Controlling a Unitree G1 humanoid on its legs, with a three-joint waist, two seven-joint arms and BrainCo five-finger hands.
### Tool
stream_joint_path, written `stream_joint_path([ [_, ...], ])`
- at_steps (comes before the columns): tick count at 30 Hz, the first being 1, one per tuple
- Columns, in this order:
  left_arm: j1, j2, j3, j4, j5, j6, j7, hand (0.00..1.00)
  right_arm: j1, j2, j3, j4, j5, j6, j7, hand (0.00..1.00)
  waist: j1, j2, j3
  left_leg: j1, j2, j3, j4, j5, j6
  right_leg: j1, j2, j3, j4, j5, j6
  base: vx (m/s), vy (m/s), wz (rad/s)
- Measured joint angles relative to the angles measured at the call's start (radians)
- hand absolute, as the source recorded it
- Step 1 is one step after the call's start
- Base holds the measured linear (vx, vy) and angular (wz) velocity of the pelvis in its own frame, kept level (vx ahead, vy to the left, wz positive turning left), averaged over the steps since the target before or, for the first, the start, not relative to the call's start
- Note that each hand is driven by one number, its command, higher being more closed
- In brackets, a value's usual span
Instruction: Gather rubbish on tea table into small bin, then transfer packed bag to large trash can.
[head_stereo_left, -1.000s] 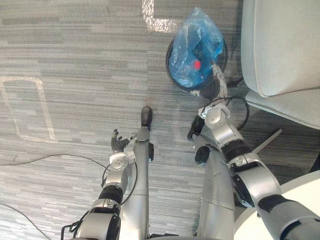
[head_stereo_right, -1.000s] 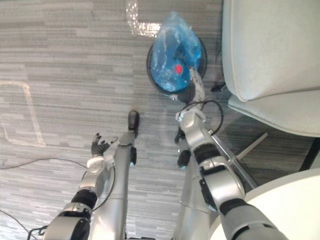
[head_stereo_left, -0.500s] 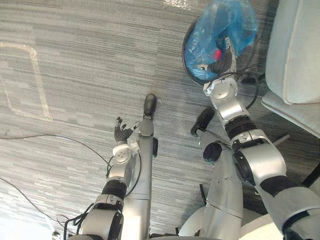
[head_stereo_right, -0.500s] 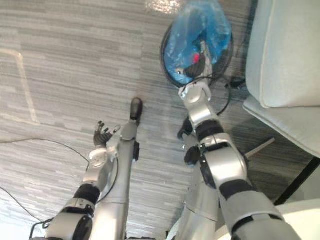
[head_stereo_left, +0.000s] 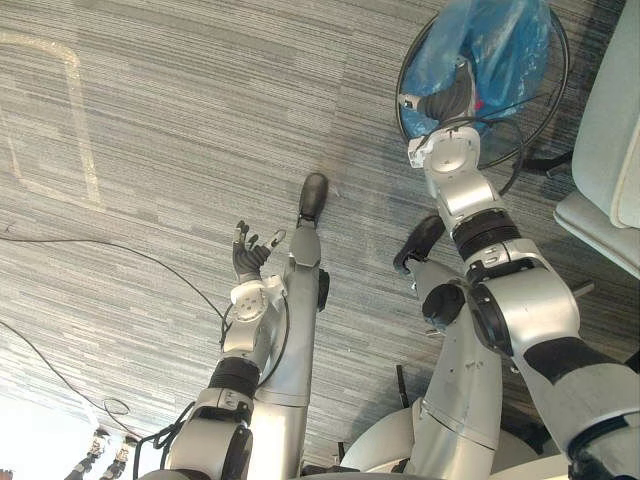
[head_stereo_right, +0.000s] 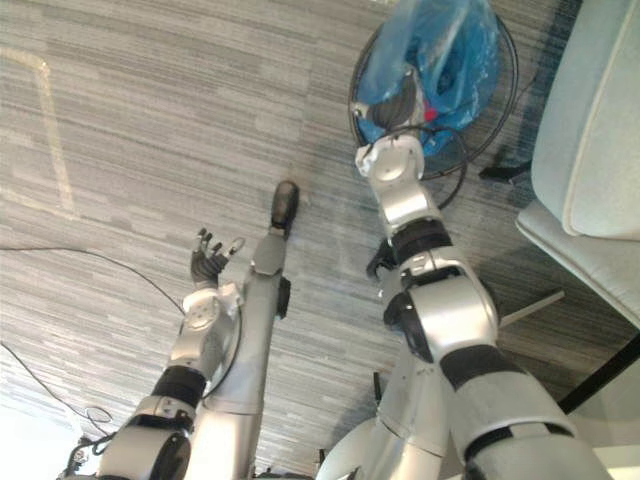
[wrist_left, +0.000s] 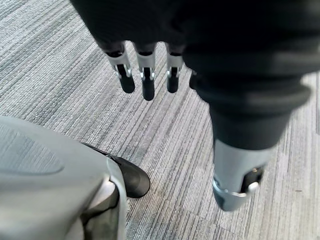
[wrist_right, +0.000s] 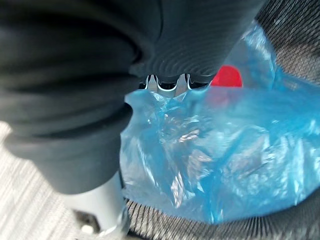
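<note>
The right hand (head_stereo_left: 446, 99) is at the crinkled blue plastic bag (head_stereo_left: 490, 40) inside the round black mesh bin (head_stereo_left: 545, 95). Its grip cannot be told, and bunching the bag's mouth firmly seems wise. Well apart from the bin, the left hand (head_stereo_left: 248, 262) has its fingers spread and empty.

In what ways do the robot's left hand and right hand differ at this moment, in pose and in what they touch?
The left hand hangs over the bare carpet and touches nothing; the right hand is against the blue bag in the black mesh bin. The left hand is open, with straight, spread fingers; the right hand's grip is hidden by the plastic. Both hands reach down toward the floor.
</note>
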Motion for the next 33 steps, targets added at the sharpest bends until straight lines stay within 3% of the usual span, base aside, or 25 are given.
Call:
stream_joint_path([
  [5,-0.001,0.007,0.004,-0.009,-0.012,0.000,0.000,0.00,0.001,0.011,-0.001,-0.044,0.038,-0.029,0.006,1.00,0.003,0.010,0.006,-0.013,0.008,0.009,0.024,0.001,-0.004,-0.014,0.007,0.008,0.010,0.008,-0.013,-0.03,0.008,-0.06],
  [16,-0.001,0.019,0.022,0.015,-0.014,0.005,-0.001,0.00,0.065,0.012,-0.023,-0.127,0.045,-0.029,0.007,1.00,0.003,0.022,0.014,0.013,0.040,0.014,0.040,0.000,-0.003,0.033,0.039,-0.001,-0.028,0.032,-0.009,-0.03,0.003,-0.13],
  [21,0.001,0.022,0.022,0.058,-0.008,0.025,-0.002,0.00,0.129,0.018,-0.022,-0.203,0.045,-0.030,0.009,1.00,0.001,0.020,0.015,0.078,0.063,0.029,-0.002,0.002,0.000,0.095,0.062,0.004,-0.078,0.052,0.001,-0.02,-0.003,-0.15],
  [25,0.006,0.018,0.022,0.080,0.016,0.046,-0.007,0.00,0.175,0.039,-0.020,-0.250,0.045,-0.030,0.015,1.00,-0.010,0.016,0.028,0.149,0.085,0.038,-0.037,0.013,0.001,0.166,0.089,0.004,-0.137,0.087,-0.016,-0.01,-0.008,-0.21],
  [33,0.076,0.028,0.029,0.140,0.055,0.086,-0.025,0.00,0.349,0.078,0.037,-0.403,0.030,-0.030,0.044,1.00,-0.029,0.000,0.039,0.387,0.124,0.074,-0.151,0.018,0.007,0.404,0.125,-0.002,-0.289,0.132,-0.028,0.01,-0.028,-0.15],
])
